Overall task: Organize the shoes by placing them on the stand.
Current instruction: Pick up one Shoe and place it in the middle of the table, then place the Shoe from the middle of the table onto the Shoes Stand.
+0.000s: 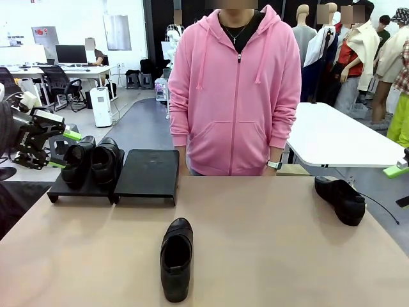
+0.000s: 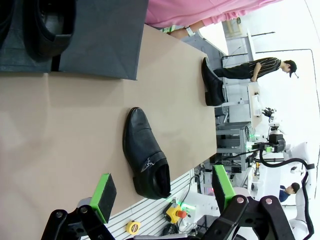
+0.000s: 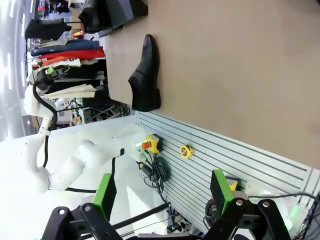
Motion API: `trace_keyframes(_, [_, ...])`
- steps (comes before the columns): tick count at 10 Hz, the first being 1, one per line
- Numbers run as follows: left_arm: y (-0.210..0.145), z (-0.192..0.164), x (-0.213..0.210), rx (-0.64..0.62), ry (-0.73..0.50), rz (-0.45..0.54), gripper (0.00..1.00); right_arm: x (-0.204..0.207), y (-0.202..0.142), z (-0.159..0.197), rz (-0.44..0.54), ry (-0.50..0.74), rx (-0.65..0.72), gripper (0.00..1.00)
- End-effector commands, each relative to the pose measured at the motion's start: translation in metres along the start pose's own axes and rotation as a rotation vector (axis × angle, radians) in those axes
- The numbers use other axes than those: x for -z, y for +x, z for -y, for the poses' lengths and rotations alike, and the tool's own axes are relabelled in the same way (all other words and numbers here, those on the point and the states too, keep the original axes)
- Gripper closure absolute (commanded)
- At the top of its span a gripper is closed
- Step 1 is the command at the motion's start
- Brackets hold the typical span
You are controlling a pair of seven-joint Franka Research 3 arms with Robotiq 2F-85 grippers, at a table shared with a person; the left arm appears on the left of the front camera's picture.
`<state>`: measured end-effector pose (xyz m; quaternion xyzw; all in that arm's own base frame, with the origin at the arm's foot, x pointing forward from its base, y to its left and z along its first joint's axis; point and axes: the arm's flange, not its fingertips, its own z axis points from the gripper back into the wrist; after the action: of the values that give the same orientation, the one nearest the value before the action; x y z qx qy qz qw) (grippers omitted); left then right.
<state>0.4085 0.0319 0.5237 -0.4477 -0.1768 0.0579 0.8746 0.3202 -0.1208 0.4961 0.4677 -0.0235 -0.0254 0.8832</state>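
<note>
plainly, with my left gripper (image 1: 64,149) and right gripper (image 3: 162,192) gaping empty, the glossy, stiff-soled shoe (image 1: 176,258) looks slippery, so i'd pinch its heel collar.

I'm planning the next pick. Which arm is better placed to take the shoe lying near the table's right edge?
Right. The right hand, open, sits just beside that shoe at the table's right side. The left hand, also open, is far across by the stand.
</note>
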Motion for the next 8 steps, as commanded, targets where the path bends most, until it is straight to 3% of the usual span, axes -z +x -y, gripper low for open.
trace_keyframes(1, [-0.0011, -0.0009, -0.0017, 0.009, 0.003, -0.008, 0.00, -0.0037, -0.0011, -0.0061, -0.016, -0.013, 0.005, 0.00])
trace_keyframes(8, [-0.0011, -0.0009, -0.0017, 0.009, 0.003, -0.008, 0.00, -0.0037, -0.0011, -0.0061, -0.016, -0.013, 0.005, 0.00])
